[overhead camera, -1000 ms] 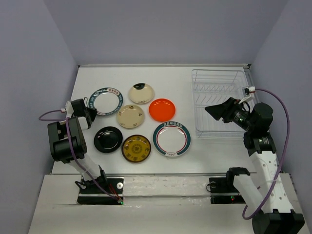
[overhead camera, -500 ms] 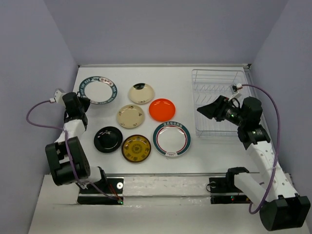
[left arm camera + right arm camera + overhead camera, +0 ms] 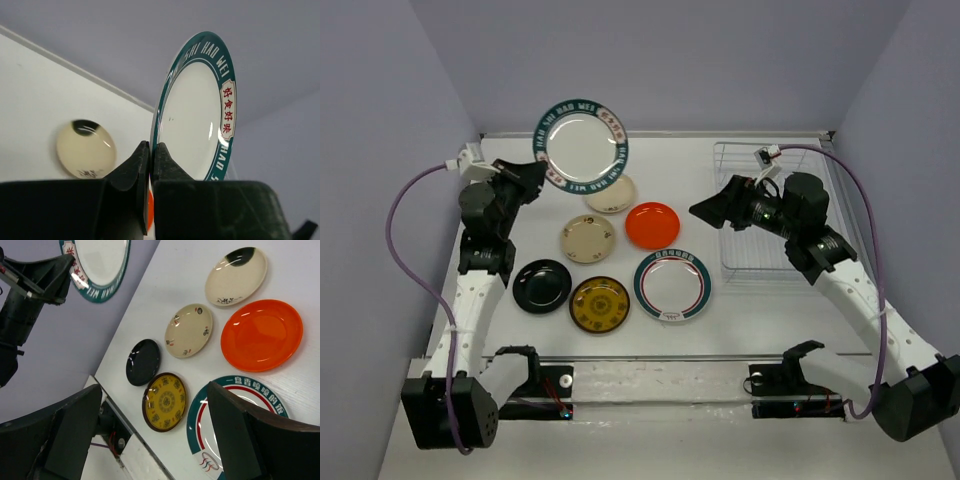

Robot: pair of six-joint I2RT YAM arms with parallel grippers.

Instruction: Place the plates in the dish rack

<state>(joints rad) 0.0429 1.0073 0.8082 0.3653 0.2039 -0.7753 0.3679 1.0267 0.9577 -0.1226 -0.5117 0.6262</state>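
**A:** Where does the top view sit?
**B:** High behind the arm bases at 6 o'clock, looking down over the whole table [image 3: 750,320] to the back wall at 12.
**A:** The left wrist view?
**B:** Very near, low behind the left gripper [image 3: 150,150], facing the raised teal-rimmed plate [image 3: 197,120] almost edge-on.
**A:** The right wrist view?
**B:** Farther off, tilted down across the table, its fingers [image 3: 65,435] at 5 and 7 o'clock.
**A:** Any overlap?
**B:** All three show that plate and the smudged cream plate [image 3: 236,276].
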